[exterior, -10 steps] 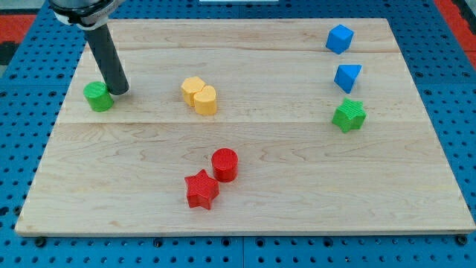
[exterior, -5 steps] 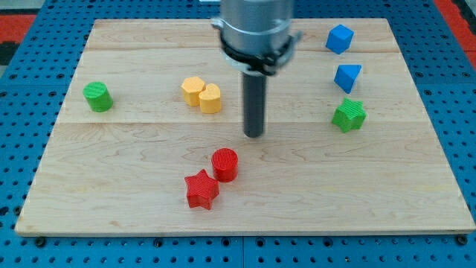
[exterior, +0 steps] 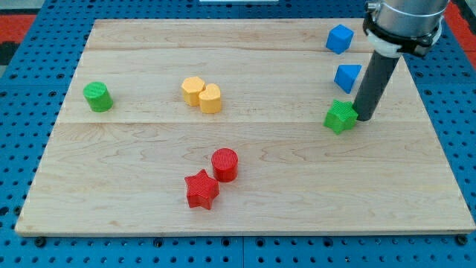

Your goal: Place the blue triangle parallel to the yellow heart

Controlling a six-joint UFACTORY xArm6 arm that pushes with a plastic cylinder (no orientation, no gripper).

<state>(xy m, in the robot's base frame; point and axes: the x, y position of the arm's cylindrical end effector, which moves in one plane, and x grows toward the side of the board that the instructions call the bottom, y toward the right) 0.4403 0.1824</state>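
1. Resting on the board, my tip (exterior: pixel 364 117) sits at the view's right, touching or just beside the right edge of the green star (exterior: pixel 341 117); I cannot tell if there is real contact.
2. Being a bare rod, it has no fingers to open or close and holds nothing.
3. Rising from the tip, the dark rod (exterior: pixel 373 83) leans slightly toward the view's right and joins a grey cylindrical arm body (exterior: pixel 405 21) at the top right corner.
4. The rod passes just right of the blue triangle (exterior: pixel 346 77), which lies just above the green star, its broad edge toward the view's top and its point toward the bottom.
5. A blue cube-like block (exterior: pixel 339 38) lies above the triangle, near the board's top edge.
6. The yellow heart (exterior: pixel 210 98) lies well apart at the view's left of centre, touching a second yellow block (exterior: pixel 193 89) on its upper left.
7. A green cylinder (exterior: pixel 97 97) stands at far left; a red cylinder (exterior: pixel 224 164) and red star (exterior: pixel 201 189) touch near the bottom.
8. The wooden board (exterior: pixel 297 193) rests on a blue pegboard (exterior: pixel 22 74); no writing is readable.
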